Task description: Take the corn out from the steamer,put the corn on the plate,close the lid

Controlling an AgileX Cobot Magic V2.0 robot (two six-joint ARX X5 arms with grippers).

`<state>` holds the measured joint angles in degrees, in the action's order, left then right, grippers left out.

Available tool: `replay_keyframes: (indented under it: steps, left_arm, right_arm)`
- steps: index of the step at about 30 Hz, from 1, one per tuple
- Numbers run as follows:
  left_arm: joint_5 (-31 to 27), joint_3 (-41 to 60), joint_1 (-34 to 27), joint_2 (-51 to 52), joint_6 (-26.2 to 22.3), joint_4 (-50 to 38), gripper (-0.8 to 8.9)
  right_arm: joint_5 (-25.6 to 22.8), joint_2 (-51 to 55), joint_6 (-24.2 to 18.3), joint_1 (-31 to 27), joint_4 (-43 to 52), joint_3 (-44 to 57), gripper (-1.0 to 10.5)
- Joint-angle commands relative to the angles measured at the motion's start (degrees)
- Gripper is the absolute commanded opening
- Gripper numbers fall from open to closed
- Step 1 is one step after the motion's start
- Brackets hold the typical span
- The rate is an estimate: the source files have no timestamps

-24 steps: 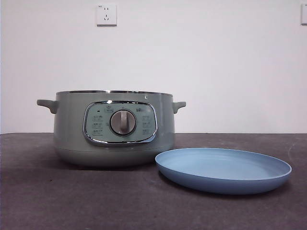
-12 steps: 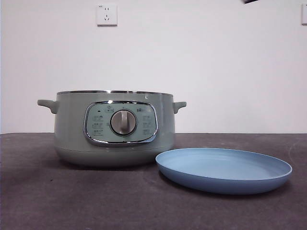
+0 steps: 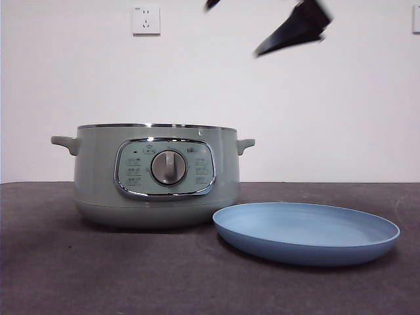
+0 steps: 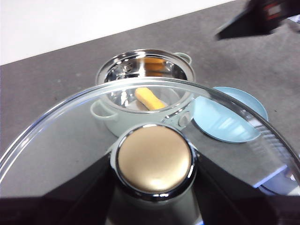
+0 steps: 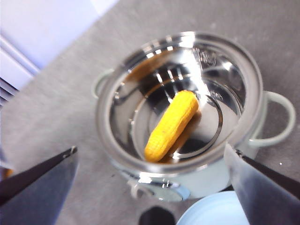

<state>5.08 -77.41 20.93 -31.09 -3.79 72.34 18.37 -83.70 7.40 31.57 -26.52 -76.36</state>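
The sage-green steamer [image 3: 95, 177] stands uncovered on the dark table, and the light-blue plate [image 3: 306, 233] lies just right of it. The yellow corn [image 5: 171, 124] lies slanted on the shiny floor inside the steamer [image 5: 108, 140]. High above the pot my right gripper [image 5: 152, 187] hangs open, its jaws spread wide with nothing between them; in the front view it appears as black tips [image 3: 292, 27] at the top. My left gripper [image 4: 154, 173] is shut on the knob of the glass lid [image 4: 70, 126], holding it up and away from the steamer [image 4: 108, 123]. The corn [image 4: 149, 98] shows through the glass.
A white wall with a socket [image 3: 146, 20] stands behind the table. In the left wrist view the plate [image 4: 225, 124] lies beside the pot, and the other arm [image 4: 262, 16] shows dark at a corner.
A black gripper has come down into the top of the front view and moved left toward the pot. Steamer and plate have not moved.
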Motion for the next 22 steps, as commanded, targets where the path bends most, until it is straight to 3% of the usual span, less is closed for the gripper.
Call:
replay_keyframes:
  steps: [1,13,22]
  left_arm:
    - [-0.07,-0.50,-0.04,0.55,0.57,-1.40,-0.08]
    - [-0.09,-0.50,-0.04,0.55,-0.52,-0.66,-0.08]
    - [-0.07,-0.50,-0.02,0.55,-0.61,0.92,-0.08]
  right_arm:
    - [-2.99,-7.26,0.74,2.71,0.52,-5.77,5.7]
    - [-16.02,-36.41,0.07,8.35,-9.55,-37.94,5.6]
    - [-18.69,-44.28,0.11,8.37,-10.80,-39.34,5.6]
